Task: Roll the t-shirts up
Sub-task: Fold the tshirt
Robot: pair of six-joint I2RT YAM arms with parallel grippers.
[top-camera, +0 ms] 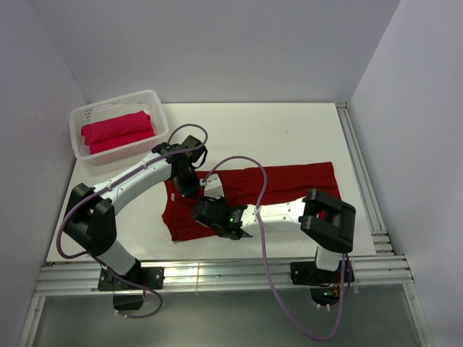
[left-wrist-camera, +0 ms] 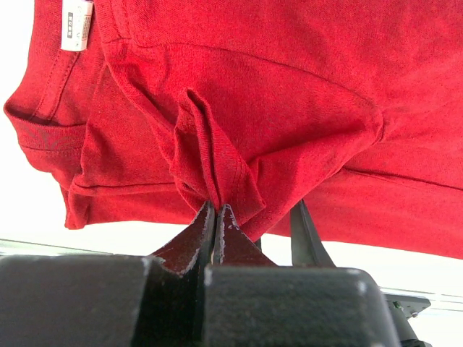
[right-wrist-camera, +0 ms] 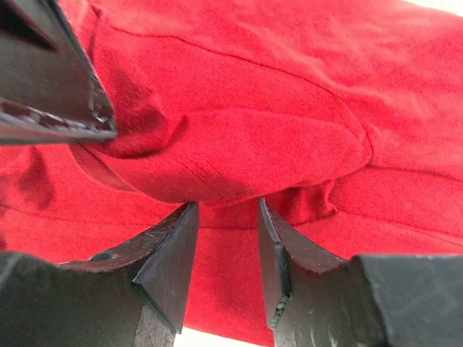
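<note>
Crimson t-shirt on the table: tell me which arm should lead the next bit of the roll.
Right, probably. The left gripper is shut on a pinched fold of the crimson t-shirt, while the right gripper has its jaws apart over it, clamping nothing.

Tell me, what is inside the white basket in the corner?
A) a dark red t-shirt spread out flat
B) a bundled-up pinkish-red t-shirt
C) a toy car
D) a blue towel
B: seen from above, the white basket at the table's far left corner holds a pinkish-red t-shirt bundled into a compact shape.
</note>
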